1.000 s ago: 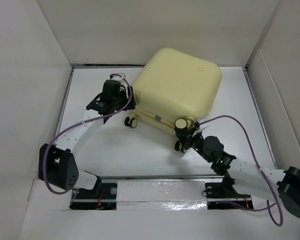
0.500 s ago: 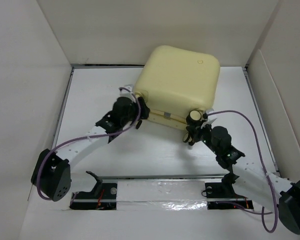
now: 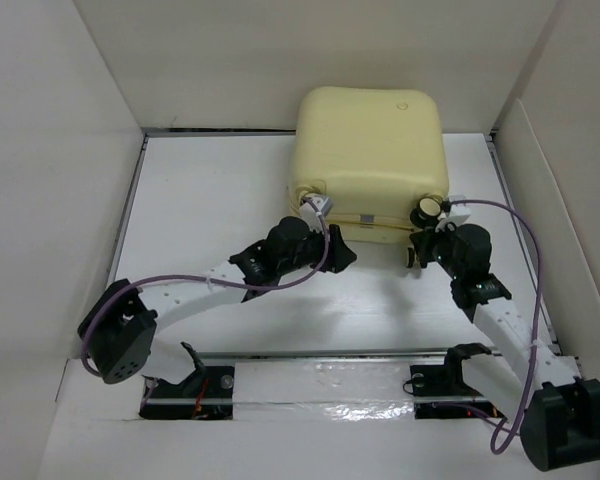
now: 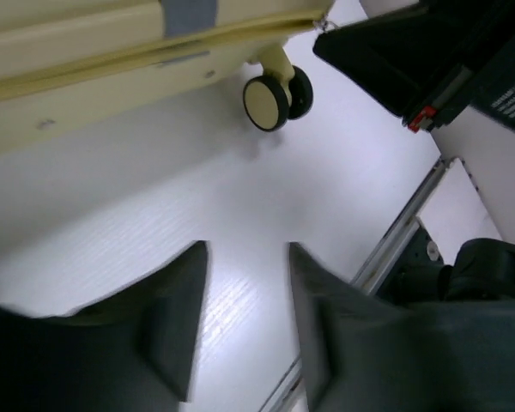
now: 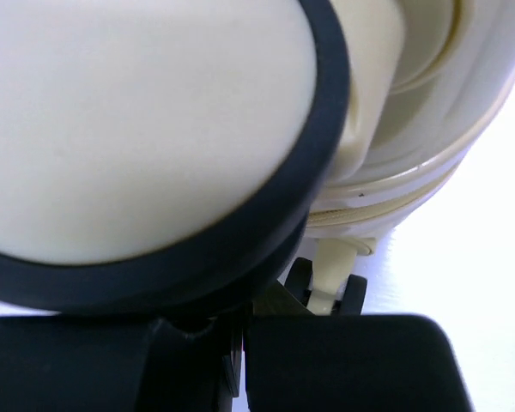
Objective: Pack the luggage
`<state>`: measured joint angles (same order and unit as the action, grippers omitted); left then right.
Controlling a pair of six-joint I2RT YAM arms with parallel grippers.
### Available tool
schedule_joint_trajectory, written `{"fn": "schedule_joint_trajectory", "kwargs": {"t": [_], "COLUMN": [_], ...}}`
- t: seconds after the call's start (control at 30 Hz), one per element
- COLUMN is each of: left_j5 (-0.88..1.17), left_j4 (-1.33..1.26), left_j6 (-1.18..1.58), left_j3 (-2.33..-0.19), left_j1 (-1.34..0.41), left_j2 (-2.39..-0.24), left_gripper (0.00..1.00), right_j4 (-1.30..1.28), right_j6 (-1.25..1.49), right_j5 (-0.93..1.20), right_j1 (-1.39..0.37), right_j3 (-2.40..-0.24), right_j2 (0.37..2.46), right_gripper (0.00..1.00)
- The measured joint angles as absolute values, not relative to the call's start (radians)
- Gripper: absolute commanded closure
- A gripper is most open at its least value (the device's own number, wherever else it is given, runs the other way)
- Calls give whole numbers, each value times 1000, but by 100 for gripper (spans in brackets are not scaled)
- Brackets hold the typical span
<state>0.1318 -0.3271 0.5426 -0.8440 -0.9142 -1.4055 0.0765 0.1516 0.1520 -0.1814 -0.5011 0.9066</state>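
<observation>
The luggage (image 3: 370, 150) is a closed pale-yellow suitcase lying at the back of the table, its wheeled edge toward me. My left gripper (image 3: 345, 256) hovers just in front of that edge, open and empty. In the left wrist view its jaws (image 4: 247, 251) spread over bare table, with the luggage's edge (image 4: 86, 51) and a caster wheel (image 4: 270, 99) above. My right gripper (image 3: 423, 240) is at the near right corner, shut at the base of a cream-and-black caster wheel (image 3: 427, 210). That wheel (image 5: 146, 129) fills the right wrist view, pressed against the closed fingers (image 5: 343, 360).
White walls box in the table on the left, back and right (image 3: 555, 190). A metal rail (image 3: 320, 352) runs along the near edge between the arm bases. The right arm (image 4: 429, 60) shows close by in the left wrist view. A second caster (image 5: 330, 292) stands behind the right fingers.
The luggage has swung round and back to the right, now square to the back wall. The right gripper moved right with the wheel. The left gripper moved right, to the front edge.
</observation>
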Motion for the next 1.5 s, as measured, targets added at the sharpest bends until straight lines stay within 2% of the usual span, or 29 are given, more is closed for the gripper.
{"fn": "schedule_joint_trajectory", "kwargs": {"t": [0.03,0.1,0.3,0.4,0.83,1.0,1.3,1.4,1.5], "left_j5": [119,99,22,-28,-19,-9,-6,2,5], "left_j4": [-315,-285,-104,-62,-25,-57,-73,-78,-83], "left_j6": [544,550,575,575,534,526,511,506,502], "left_j3": [-843,-831,-789,-790,-870,-886,-931,-950,-968], "left_j1": [-910,-892,-732,-666,-701,-706,-706,-706,-699], "left_j2": [-1387,-1324,-1063,-1010,-1214,-1238,-1327,-1347,-1366], "left_gripper": [36,25,18,16,16,17,30,40,63], "right_j4": [83,88,84,85,157,175,199,209,211], "right_j6": [159,175,190,189,203,203,203,202,197], "right_j5": [152,170,226,241,317,333,344,320,258], "right_j1": [-166,-134,-73,-67,-59,-57,-56,-84,-136], "right_j3": [-475,-412,-360,-359,-318,-315,-311,-311,-311], "right_j2": [885,828,741,743,748,758,772,776,774], "right_gripper": [100,100,100,100,100,100,100,100,100]}}
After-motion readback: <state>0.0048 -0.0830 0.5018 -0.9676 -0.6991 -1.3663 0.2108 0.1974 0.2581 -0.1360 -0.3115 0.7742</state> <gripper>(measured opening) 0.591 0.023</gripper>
